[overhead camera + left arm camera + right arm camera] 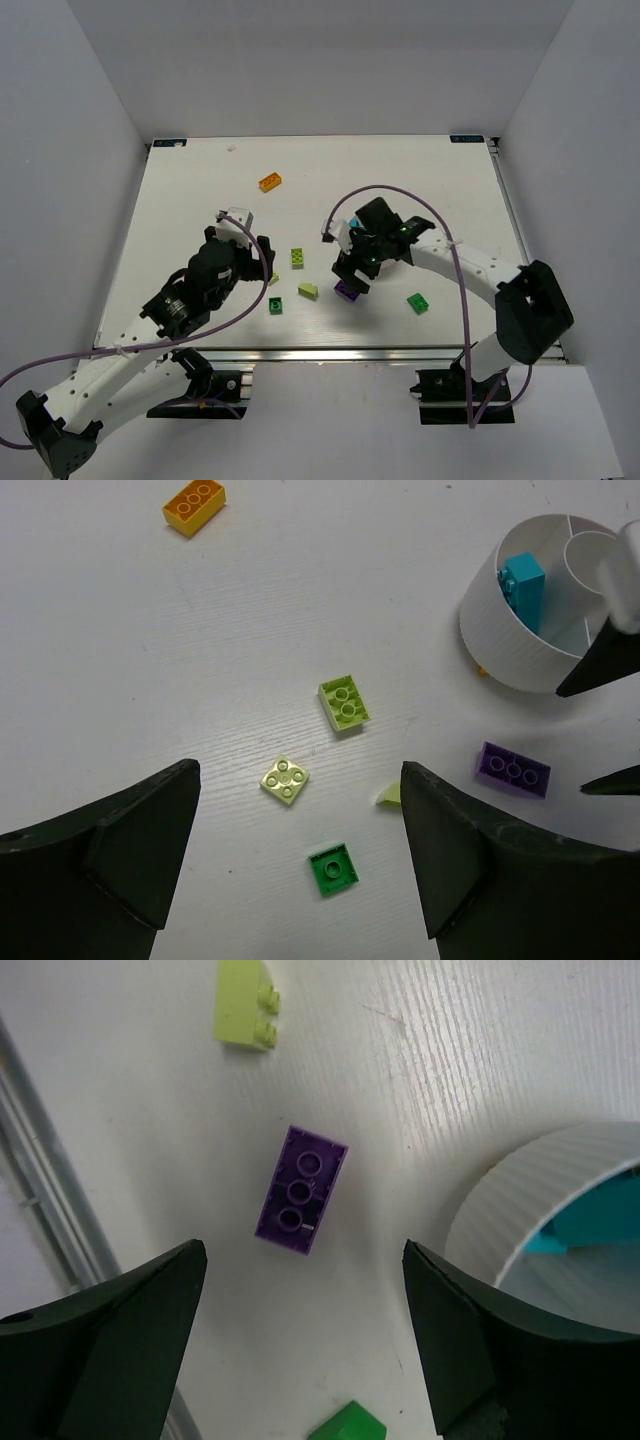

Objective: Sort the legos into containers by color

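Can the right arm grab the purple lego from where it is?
Probably yes. The right end effector hangs open over the purple lego, with nothing between; the white dish sits aside.

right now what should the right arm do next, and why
Probably lower the right gripper straight down onto the purple brick and close. Its jaws stand open, with that brick lying loose on the table in line with the gap, right beside the white dish, where a cyan brick shows.

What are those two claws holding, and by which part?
Nothing. The left gripper and right gripper are both open; the purple brick lies untouched under the right one.
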Controlling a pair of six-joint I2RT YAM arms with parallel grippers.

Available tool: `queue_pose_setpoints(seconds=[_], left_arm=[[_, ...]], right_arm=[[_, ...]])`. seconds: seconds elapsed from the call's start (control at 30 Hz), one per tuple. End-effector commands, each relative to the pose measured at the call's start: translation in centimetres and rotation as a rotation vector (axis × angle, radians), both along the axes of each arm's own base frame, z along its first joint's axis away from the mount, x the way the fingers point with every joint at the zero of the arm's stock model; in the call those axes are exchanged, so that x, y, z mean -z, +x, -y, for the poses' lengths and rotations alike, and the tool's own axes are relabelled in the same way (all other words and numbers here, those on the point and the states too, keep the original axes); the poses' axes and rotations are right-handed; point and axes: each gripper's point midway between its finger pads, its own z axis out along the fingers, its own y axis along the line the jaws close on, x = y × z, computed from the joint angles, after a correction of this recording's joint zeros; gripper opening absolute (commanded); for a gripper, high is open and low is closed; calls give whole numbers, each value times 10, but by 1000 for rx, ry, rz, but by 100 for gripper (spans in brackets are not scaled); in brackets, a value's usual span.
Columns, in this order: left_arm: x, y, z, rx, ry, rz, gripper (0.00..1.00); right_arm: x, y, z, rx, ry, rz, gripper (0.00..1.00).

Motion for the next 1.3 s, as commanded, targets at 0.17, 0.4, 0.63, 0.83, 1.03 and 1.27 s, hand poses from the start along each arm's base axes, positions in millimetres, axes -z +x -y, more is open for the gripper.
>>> queue_pose_setpoints(seconds=[0.17,0.4,0.63,0.83,1.03,1.27], left_arm=[[5,4,-3,-38,19,-15,91],[2,3,-6,-48,8,-2,91],[1,3,-5,-41,5,1,91],[-2,2,-6,-43,-4,9,91],[-4,1,-6,-41,-7,15,91],[-5,1,-6,-38,-9,15,91]], right_arm=[[14,46,-31,185,-67,107,89],[37,46,-44,226,-118,51,89],[61,30,-39,220,-184,26,84],[78,13,-33,187,-245,-5,70],[91,3,-25,168,-292,-13,59],[95,-1,-24,141,-311,-21,27]])
